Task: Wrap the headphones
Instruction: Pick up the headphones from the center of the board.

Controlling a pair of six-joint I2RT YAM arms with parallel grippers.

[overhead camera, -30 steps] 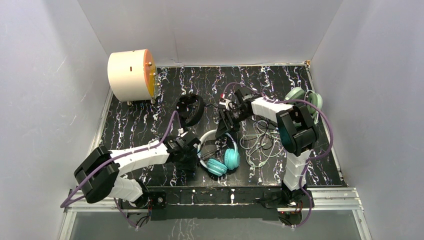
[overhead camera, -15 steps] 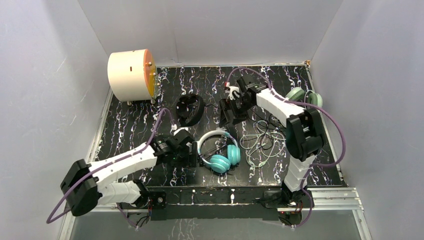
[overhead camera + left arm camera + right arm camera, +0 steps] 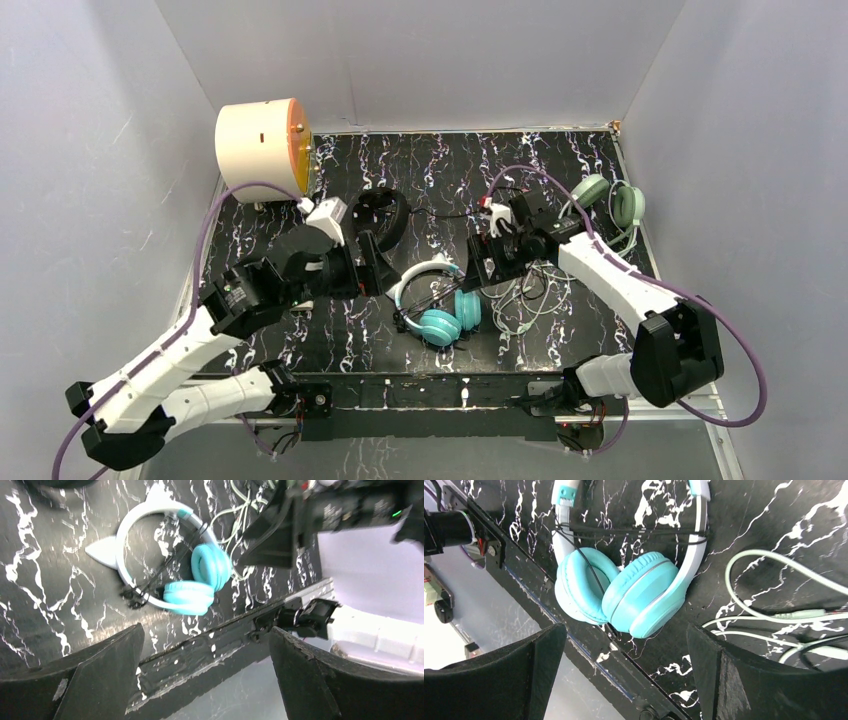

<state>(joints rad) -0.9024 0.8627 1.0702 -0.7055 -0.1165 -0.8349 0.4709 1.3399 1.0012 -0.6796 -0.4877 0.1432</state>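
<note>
The teal headphones [image 3: 440, 308] with a white cat-ear band lie on the black marbled mat [image 3: 300, 340], their dark cord wound across the band [image 3: 624, 532]. My left gripper [image 3: 374, 266] hovers open just left of them, nothing between its fingers [image 3: 75, 680]. To their right my right gripper [image 3: 489, 272] is also open and empty, its fingers [image 3: 744, 680] above the ear cups [image 3: 624, 592]. The black headphones [image 3: 384, 216] rest behind the left gripper. At the back right lie the sage-green headphones [image 3: 611, 199], their light cable [image 3: 520, 300] loose on the mat.
A cream drum with an orange face [image 3: 262, 150] stands at the back left corner. Grey walls close in the mat on three sides. The near rail [image 3: 460, 385] carries both arm bases. Part of the light cable [image 3: 774, 615] runs beside the right finger.
Both grippers have opened and pulled away from the teal headphones. The left arm has risen and swung back; the right arm has drawn rightward and nearer. The teal headphones shifted slightly.
</note>
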